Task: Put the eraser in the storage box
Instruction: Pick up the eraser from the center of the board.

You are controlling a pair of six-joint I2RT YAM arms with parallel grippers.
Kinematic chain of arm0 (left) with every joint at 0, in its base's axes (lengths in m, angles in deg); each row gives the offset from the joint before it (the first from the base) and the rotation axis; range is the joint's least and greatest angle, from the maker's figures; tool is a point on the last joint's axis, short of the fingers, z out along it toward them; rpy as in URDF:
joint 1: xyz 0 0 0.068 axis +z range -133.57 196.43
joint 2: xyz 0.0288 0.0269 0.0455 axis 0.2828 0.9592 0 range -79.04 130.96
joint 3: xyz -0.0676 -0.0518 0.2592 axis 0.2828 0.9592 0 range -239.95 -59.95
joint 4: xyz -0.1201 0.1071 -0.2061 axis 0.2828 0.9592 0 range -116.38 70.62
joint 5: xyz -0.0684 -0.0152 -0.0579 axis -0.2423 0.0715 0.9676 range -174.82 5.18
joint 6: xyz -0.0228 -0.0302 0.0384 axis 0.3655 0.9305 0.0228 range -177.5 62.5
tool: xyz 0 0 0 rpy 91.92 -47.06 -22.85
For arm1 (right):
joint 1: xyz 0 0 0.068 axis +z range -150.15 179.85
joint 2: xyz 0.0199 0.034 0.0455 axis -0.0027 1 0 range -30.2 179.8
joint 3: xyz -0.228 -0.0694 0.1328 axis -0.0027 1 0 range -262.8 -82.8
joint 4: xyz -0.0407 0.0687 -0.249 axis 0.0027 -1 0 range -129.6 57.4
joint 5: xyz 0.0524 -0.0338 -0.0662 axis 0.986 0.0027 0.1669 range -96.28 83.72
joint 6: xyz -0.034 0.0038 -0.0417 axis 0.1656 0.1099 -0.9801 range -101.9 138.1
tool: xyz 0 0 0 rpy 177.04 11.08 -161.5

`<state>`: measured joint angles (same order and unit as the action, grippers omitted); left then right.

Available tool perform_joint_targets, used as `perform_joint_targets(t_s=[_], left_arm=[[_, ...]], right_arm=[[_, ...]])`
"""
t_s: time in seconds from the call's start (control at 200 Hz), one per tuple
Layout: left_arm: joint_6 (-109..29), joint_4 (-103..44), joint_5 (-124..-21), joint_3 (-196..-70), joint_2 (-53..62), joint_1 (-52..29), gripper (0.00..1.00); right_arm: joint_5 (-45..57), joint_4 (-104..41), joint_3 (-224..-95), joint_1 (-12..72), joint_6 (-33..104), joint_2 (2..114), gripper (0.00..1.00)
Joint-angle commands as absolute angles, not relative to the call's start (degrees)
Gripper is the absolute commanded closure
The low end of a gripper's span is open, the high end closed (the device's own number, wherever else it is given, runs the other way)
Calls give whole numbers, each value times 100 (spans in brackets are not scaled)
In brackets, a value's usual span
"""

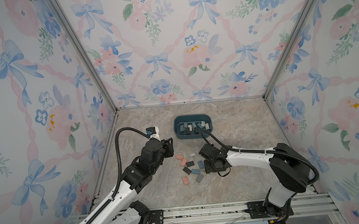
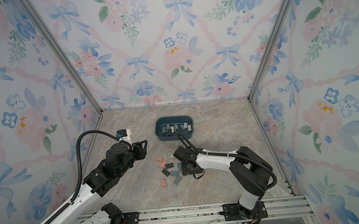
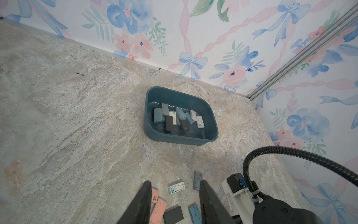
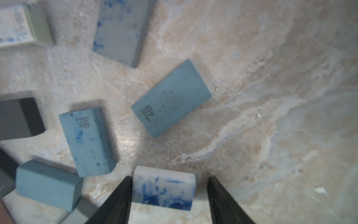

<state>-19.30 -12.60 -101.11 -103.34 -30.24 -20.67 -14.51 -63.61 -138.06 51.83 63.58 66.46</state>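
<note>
Right gripper (image 4: 170, 178) part-open astride eraser (image 4: 164, 189), perhaps touching.

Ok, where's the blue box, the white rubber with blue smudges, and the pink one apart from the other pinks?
storage box (image 3: 178, 141): left wrist view, on its ribbed outer wall.
white eraser (image 4: 164, 188): right wrist view, middle of its smudged face.
lone pink eraser (image 1: 185, 180): a top view, middle of its top face.
</note>
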Motion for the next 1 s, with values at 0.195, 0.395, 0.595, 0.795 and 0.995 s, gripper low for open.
perform_joint_targets(t_s=[0.195, 0.395, 0.595, 0.795, 0.995], left_arm=[[-1882, -1330, -10178, -10257, -3043, -2066, 57], [-1865, -1324, -10204, -10257, -3079, -2066, 57], [-1867, -1329, -10213, -10257, -3070, -2072, 56], [-1865, -1329, -10207, -10257, -3026, -2071, 56], [-1870, -1335, -10225, -10257, -3044, -2066, 56]], right_arm=[[-1394, -6538, -13929, 5256, 6359, 6902, 46], [-1388, -6566, -13943, 5258, 6346, 6890, 52], [-1417, -6609, -13971, 5262, 6337, 6842, 52], [-1487, -6701, -14042, 5258, 6286, 6762, 52], [-1549, -6793, -14097, 5240, 6240, 6693, 52]])
